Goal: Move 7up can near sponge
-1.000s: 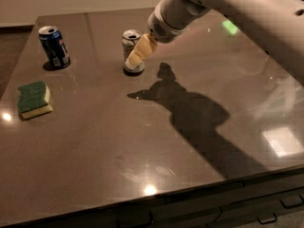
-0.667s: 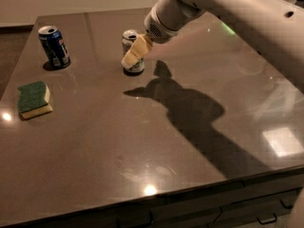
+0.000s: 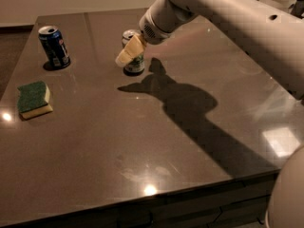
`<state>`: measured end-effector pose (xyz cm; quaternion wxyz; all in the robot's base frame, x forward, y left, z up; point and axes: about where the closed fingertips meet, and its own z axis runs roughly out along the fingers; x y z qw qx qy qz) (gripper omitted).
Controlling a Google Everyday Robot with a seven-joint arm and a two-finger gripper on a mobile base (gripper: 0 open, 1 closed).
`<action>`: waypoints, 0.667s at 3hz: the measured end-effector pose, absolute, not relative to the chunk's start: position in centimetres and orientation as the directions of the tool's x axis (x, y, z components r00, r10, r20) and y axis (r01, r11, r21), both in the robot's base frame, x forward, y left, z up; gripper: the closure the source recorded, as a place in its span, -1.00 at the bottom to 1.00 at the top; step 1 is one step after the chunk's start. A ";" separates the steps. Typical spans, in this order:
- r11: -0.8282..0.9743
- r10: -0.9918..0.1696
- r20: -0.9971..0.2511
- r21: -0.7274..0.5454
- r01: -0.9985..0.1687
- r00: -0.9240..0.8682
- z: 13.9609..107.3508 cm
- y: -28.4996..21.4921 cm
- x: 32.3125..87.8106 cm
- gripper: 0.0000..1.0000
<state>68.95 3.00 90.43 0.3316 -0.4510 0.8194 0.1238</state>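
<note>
The 7up can [image 3: 135,63], white and silver with a green base, stands upright at the back middle of the dark table [image 3: 142,141]. My gripper [image 3: 128,52] reaches down from the upper right and sits right at the can, its pale tip covering the can's front left side. The sponge [image 3: 34,99], green on top with a yellow base, lies flat near the table's left edge, well to the left of and nearer than the can.
A dark blue soda can [image 3: 53,46] stands upright at the back left, behind the sponge. My arm [image 3: 228,23] crosses over the table's back right and casts a large shadow on the middle. The table's front edge runs along the bottom.
My gripper has moved a little to the left, closing in over the 7up can's front. The can, the sponge and the blue can have not moved.
</note>
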 end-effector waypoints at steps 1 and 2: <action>0.558 -0.646 -0.670 -0.086 -0.825 -0.367 90.4 3.9 69.8 -1.00; 0.552 -0.640 -0.678 -0.078 -0.830 -0.362 90.3 4.4 70.3 -0.66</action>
